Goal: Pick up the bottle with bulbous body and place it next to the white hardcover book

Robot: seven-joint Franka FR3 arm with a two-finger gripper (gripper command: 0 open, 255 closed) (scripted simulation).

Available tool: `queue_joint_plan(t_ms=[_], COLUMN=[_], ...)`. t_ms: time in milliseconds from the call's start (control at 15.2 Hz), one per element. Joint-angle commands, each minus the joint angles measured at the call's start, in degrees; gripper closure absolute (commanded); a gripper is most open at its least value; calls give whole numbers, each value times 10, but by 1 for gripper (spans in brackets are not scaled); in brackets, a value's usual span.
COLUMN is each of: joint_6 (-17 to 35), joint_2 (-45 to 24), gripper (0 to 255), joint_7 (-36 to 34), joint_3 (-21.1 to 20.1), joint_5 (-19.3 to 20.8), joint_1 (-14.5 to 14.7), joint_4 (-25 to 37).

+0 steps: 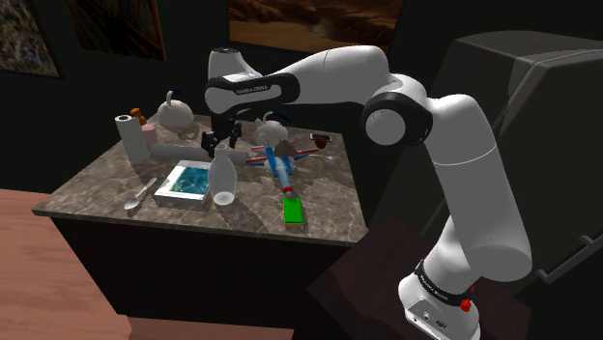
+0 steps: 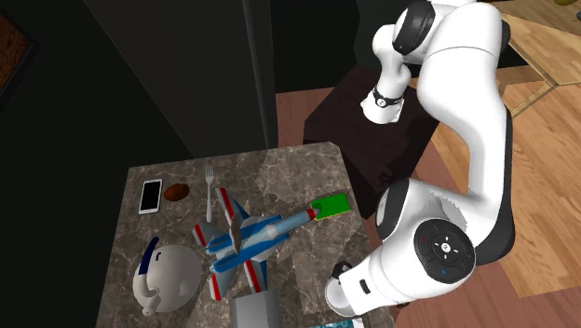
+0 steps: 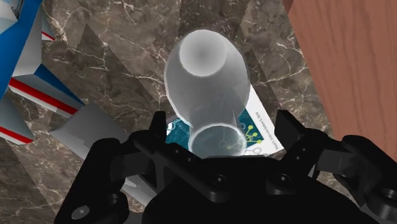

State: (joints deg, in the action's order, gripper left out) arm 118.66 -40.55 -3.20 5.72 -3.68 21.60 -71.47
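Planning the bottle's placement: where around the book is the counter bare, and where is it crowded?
Bare marble runs along the shoulder view's near edge, between the book and the green block, by the bottle. Behind, the toy plane, a teapot and a paper roll crowd the counter.

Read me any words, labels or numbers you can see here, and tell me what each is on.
Lettering on the white arm's dark forearm band: too small to read.
Lettering on the dark band near its base: too small to read.
Print on the white hardcover book: blurred, unreadable.
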Motion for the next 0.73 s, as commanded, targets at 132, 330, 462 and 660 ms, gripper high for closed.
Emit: queue_joint_plan(t_ms=[132, 330, 462, 660], joint_6=[-44, -44, -44, -44], joint_2=[29, 29, 29, 29], gripper=[0, 0, 0, 0], joint_7=[-1, -1, -1, -1], joint_3=[2, 2, 2, 2], joint_5=[2, 2, 2, 2], joint_1=[1, 1, 1, 1], joint_4=[15, 15, 15, 15])
